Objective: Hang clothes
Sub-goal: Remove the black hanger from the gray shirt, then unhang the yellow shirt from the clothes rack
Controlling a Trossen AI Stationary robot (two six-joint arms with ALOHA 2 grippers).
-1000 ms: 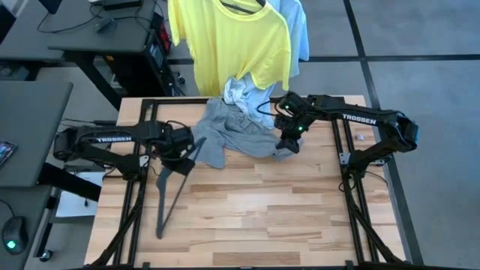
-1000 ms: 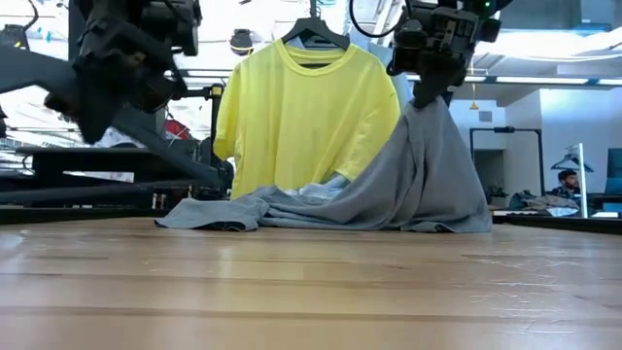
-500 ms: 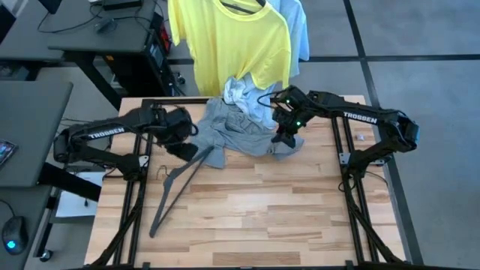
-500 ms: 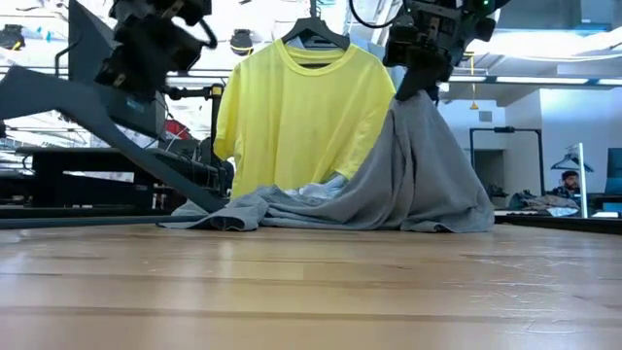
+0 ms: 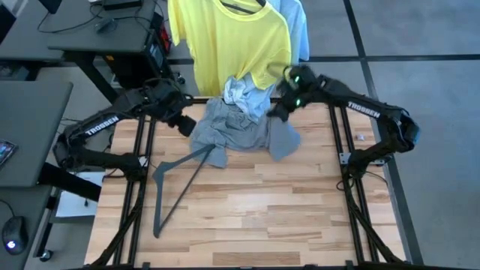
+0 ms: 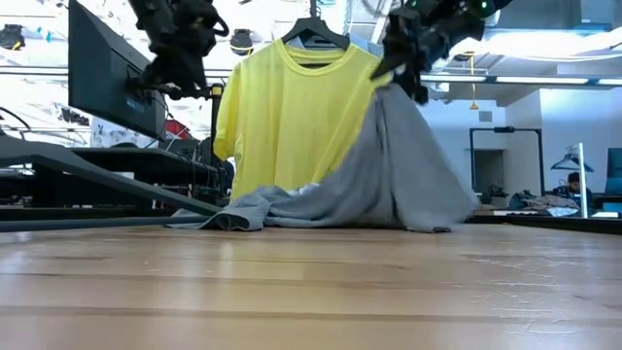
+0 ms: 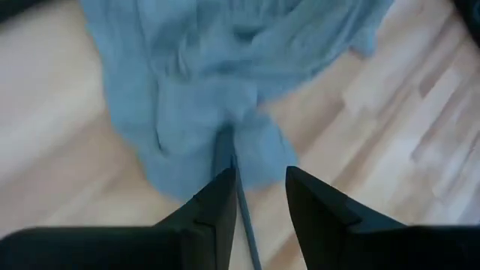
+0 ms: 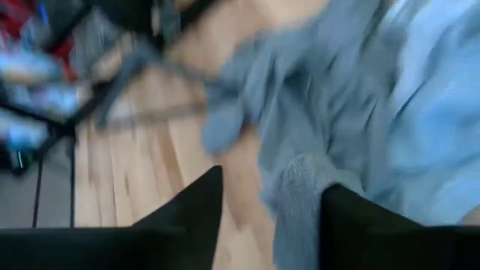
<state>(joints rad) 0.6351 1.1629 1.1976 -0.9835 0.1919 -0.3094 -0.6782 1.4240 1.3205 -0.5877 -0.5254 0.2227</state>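
Hanging from right gripper (image 5: 279,111): grey T-shirt (image 5: 240,135)

Bench (image 5: 247,217): light wood planks, smooth, slight sheen seen in the low view. Grey T-shirt (image 5: 240,133): soft matt cloth, creased, fine knit texture seen in the right wrist view. Yellow T-shirt (image 5: 229,37): thin matt cloth, smooth drape. Light-blue shirt (image 5: 240,91): pale matt cloth, crumpled. Hanger (image 5: 176,184): thin, dark, matt; material cannot be told. Right claw (image 5: 279,111) and left claw (image 5: 182,124): dark matt finish.
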